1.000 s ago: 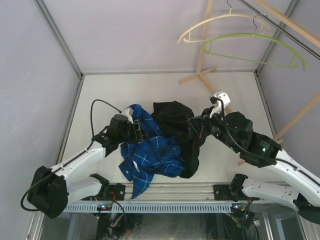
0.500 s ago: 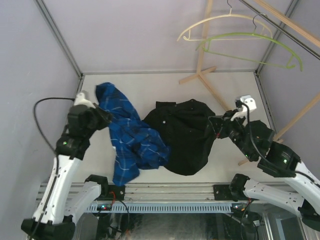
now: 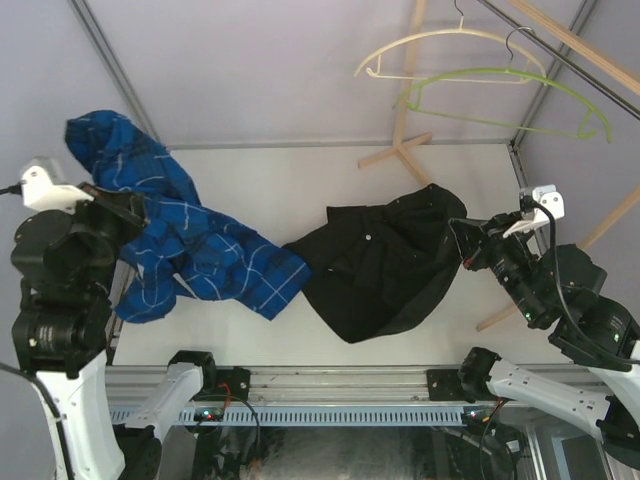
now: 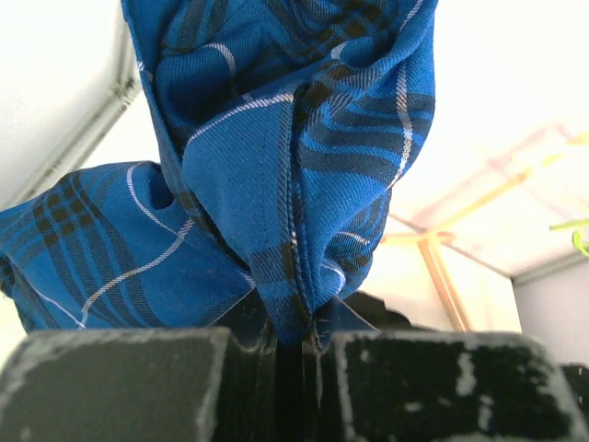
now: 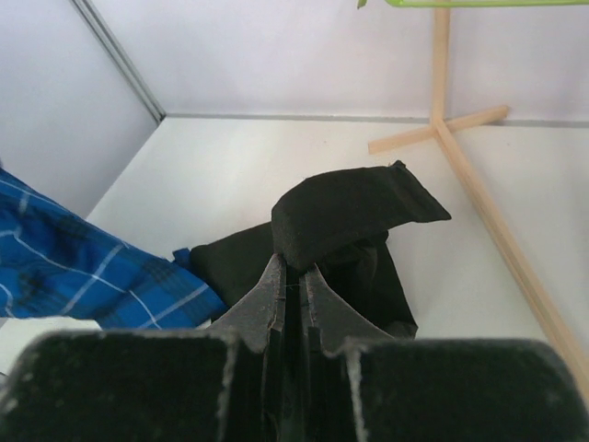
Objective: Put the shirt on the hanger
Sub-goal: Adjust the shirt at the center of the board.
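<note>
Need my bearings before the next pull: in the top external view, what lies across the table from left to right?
Blue plaid shirt → black shirt → right gripper, shut on the black shirt's right edge. The left gripper, shut on the blue plaid shirt, overlaps it, so it is left out.

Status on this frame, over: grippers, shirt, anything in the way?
Left gripper shut on plaid shirt, held up left. Right gripper shut on black shirt, one edge raised. Green hanger hanging bare. Plaid shirt tail meets black shirt mid-table.
</note>
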